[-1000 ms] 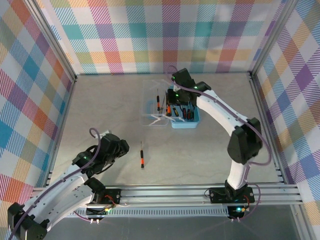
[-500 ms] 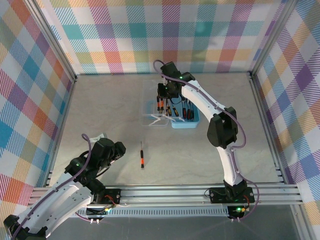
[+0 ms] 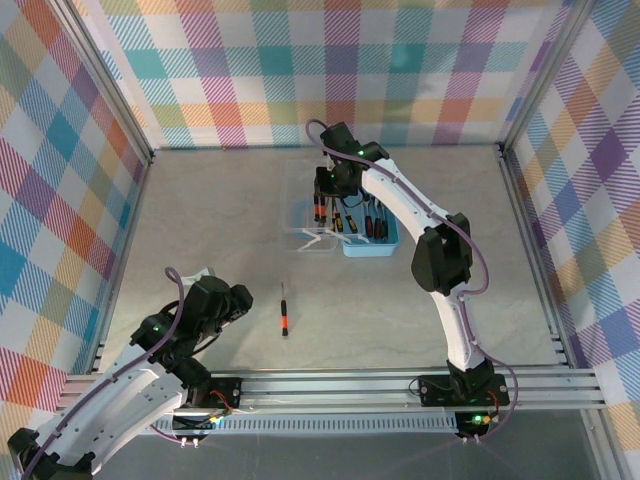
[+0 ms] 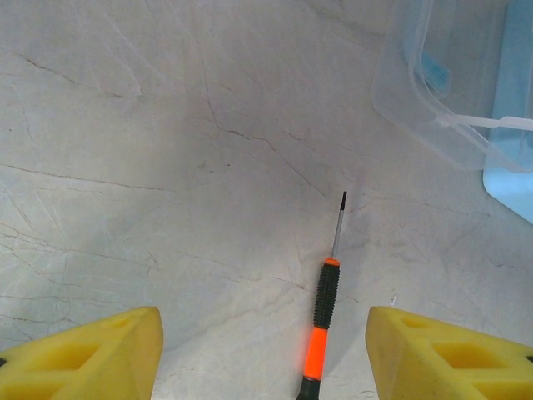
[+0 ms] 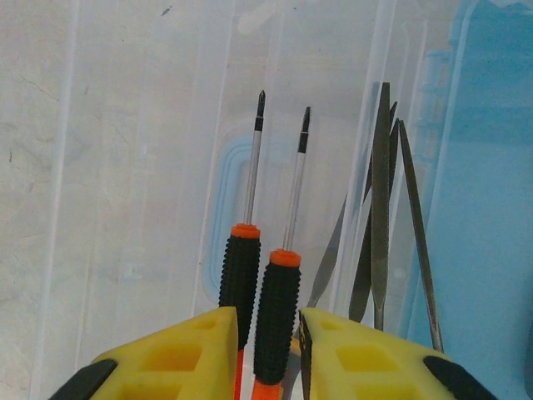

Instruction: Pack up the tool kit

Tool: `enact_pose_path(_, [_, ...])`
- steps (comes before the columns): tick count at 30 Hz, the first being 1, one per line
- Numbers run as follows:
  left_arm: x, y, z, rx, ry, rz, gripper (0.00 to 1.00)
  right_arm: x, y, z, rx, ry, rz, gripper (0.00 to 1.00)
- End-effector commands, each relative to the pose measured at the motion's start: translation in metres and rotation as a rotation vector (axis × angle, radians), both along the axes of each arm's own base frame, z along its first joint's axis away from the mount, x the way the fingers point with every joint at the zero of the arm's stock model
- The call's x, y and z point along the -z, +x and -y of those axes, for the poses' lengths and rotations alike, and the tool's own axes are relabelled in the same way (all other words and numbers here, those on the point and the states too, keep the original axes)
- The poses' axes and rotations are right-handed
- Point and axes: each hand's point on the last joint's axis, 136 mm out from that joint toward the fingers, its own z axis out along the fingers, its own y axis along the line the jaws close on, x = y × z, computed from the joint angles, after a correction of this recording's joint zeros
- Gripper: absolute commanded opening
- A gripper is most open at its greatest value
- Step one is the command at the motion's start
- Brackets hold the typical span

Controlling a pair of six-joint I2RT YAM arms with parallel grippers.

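Lower left, my left claw: spread wide, holding nothing.
Loose screwdriver: flat on table, lower centre.
My right claw: upper centre, narrow about one screwdriver over clear lid; grip uncertain, I cannot tell.
Blue box: right of lid.

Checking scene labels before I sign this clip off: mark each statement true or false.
1. One screwdriver lies loose on the table, outside the box. True.
2. The left gripper holds that screwdriver. False: its jaws are wide apart and the screwdriver lies on the table.
3. One screwdriver sits between the right gripper's fingers, over the clear lid. True.
4. The light-blue box is closed. False: its clear lid lies open beside it.
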Motion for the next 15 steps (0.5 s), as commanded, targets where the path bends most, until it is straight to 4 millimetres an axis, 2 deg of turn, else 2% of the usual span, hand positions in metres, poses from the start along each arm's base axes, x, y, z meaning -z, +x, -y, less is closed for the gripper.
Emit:
enact_pose_path(1, [-0.004,-0.003,0.004,0.025,-0.005,-0.008,0.65,-0.043,-0.003,-0.001,-0.004,0.043,0.066,0.28])
enact_pose_path(6, [0.0,-0.002,0.015,0.069,-0.016,-0.034,0.65,-0.074,-0.018,0.008,-0.016,0.074,0.12,0.3])
enact_pose_path(10, [0.012,0.0,0.03,0.132,-0.009,-0.096,0.64,-0.091,-0.042,0.023,-0.012,0.123,0.18,0.32])
enact_pose_path(13, [0.021,0.002,0.044,0.191,0.01,-0.148,0.62,-0.086,-0.066,0.04,0.008,0.155,0.218,0.33])
enact_pose_path(15, [0.023,0.005,0.052,0.22,0.047,-0.165,0.6,-0.065,-0.084,0.059,0.043,0.137,0.217,0.33])
